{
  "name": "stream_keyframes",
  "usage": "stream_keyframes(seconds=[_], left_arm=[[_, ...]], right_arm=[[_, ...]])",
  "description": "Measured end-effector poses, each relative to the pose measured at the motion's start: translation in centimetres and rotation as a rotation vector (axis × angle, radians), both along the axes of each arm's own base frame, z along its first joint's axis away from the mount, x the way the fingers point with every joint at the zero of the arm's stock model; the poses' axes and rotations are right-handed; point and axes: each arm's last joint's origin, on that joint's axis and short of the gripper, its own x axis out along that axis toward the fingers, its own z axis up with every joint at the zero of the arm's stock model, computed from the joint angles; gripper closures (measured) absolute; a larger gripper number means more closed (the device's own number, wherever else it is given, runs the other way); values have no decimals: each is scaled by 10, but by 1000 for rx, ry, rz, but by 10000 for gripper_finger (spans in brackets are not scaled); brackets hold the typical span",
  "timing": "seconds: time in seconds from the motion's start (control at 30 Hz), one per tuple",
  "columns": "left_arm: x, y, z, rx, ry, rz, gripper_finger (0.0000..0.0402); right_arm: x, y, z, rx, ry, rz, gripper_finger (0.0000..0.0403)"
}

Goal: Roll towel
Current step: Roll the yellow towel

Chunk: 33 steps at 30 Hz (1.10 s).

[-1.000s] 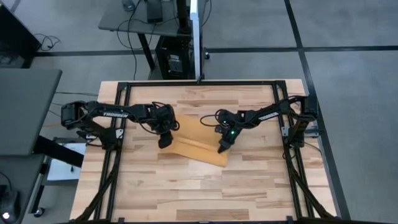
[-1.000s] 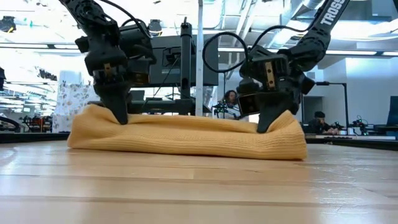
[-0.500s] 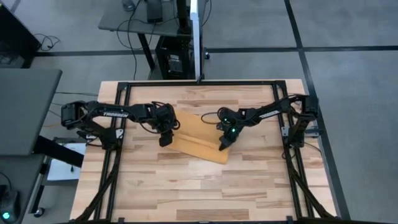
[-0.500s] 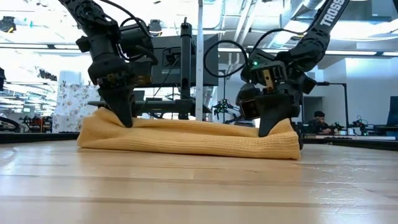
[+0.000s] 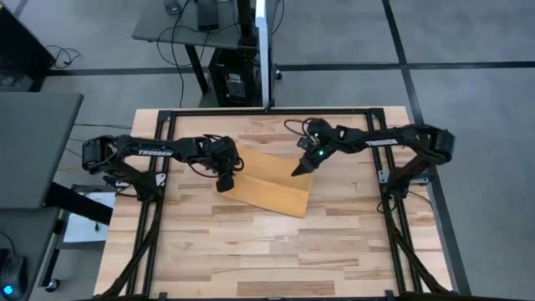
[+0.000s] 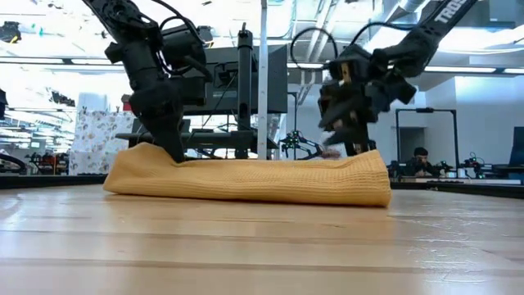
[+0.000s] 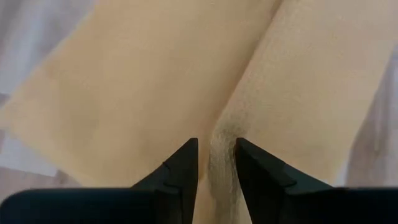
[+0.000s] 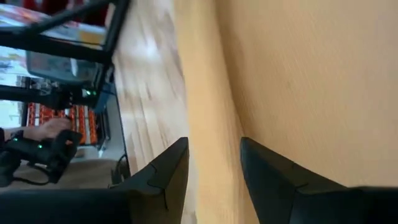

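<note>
The towel [image 5: 269,186] lies in the middle of the wooden tabletop [image 5: 251,251], folded over into a thick flat band that runs slantwise. In the low view it shows as a long padded strip [image 6: 246,179] resting flat on the wood.

The left gripper [image 5: 223,183] is down at the towel's left end. In the left wrist view its fingers [image 7: 180,171] stand a little apart, astride a raised crease of the towel [image 7: 124,93], with cloth showing in the gap; whether they press it I cannot tell.

The right gripper [image 5: 299,170] is at the towel's far right corner, lifted just above the cloth in the low view [image 6: 348,143]. Its fingers [image 8: 165,174] stand apart with nothing between them, the towel's folded edge [image 8: 292,81] lying beneath.

Beyond the tabletop, a seated person [image 6: 420,156] shows in the room behind the towel.
</note>
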Motion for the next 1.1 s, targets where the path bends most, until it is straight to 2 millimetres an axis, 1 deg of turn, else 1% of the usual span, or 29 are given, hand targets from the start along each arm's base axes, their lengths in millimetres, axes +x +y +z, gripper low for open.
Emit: stream_keyframes(seconds=[0.07, 0.13, 0.2, 0.23, 0.27, 0.33, 0.4, 0.47, 0.57, 0.67, 0.7, 0.77, 0.93, 1.0, 1.1], left_arm=[[2, 1, 18, 16, 3, -22, 311], [2, 1, 39, 13, 9, -28, 311], [-1, -2, 58, -36, -1, -53, 311], [-3, -3, 64, -66, -17, -70, 311], [-7, -4, 64, -105, -30, -87, 311], [-14, -5, 50, -188, -26, -114, 311], [-20, -6, 28, -265, 4, -124, 311], [-27, -9, 10, -299, 23, -121, 311], [-32, -9, -8, -246, 22, -95, 311], [-31, -4, -16, -197, -26, -50, 311], [-32, -2, -18, -194, -44, -39, 311], [-37, -1, -24, -203, -21, -21, 311], [-52, 1, -42, -237, 39, 37, 311], [-52, 1, -42, -239, 40, 42, 311], [-48, 2, -36, -233, 28, 42, 311]], right_arm=[[4, 9, 11, -28, -67, 29, 270], [11, 24, 17, -37, -117, 79, 270], [17, 42, 16, -29, -126, 138, 270], [20, 50, 13, -24, -119, 168, 270], [23, 58, 8, -16, -101, 196, 270], [28, 66, -6, -3, -46, 216, 272], [32, 67, -22, 7, 4, 212, 275], [35, 66, -35, 23, 41, 204, 278], [36, 63, -53, 38, 99, 195, 282], [36, 57, -64, 45, 133, 182, 283], [35, 57, -66, 50, 148, 179, 283], [34, 57, -71, 50, 179, 182, 283], [34, 66, -75, 42, 211, 225, 283], [34, 65, -72, 44, 193, 213, 283], [32, 57, -64, 54, 182, 178, 283]])
